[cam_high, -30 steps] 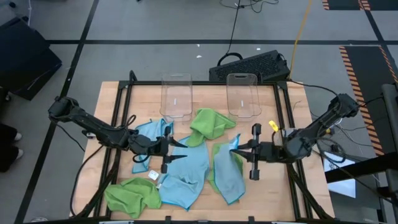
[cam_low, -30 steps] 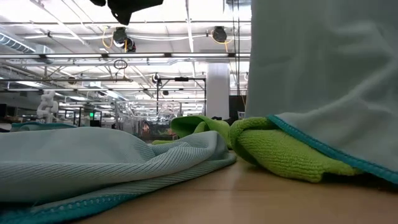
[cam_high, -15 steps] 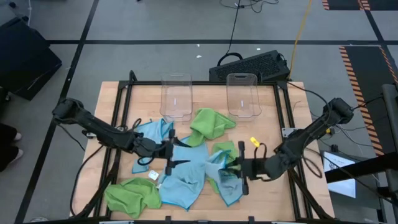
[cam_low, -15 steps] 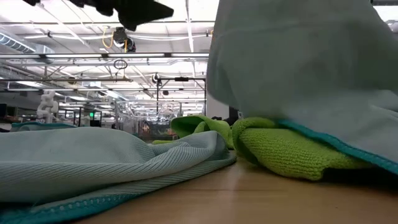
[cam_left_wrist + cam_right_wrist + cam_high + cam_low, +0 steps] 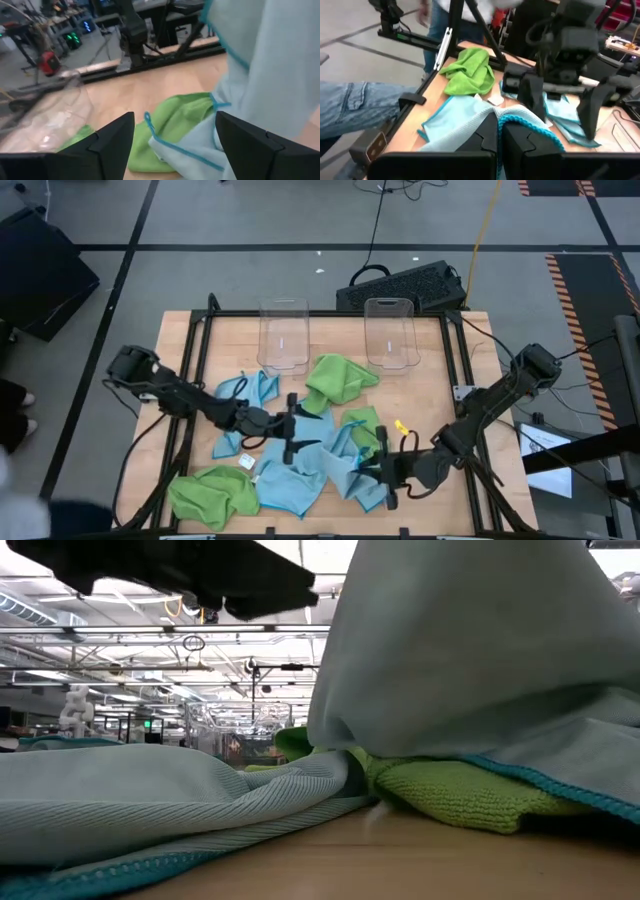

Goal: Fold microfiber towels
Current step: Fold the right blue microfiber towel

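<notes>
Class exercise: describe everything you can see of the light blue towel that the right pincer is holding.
The light blue towel is a soft ribbed microfiber cloth with a darker teal stitched edge. The right pincer is shut on that edge, lifting part of it. It drapes crumpled over a green towel near the table's front.

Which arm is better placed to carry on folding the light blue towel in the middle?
Right, probably: the right gripper is shut on the light blue towel, while the left gripper is open, holding nothing.
</notes>
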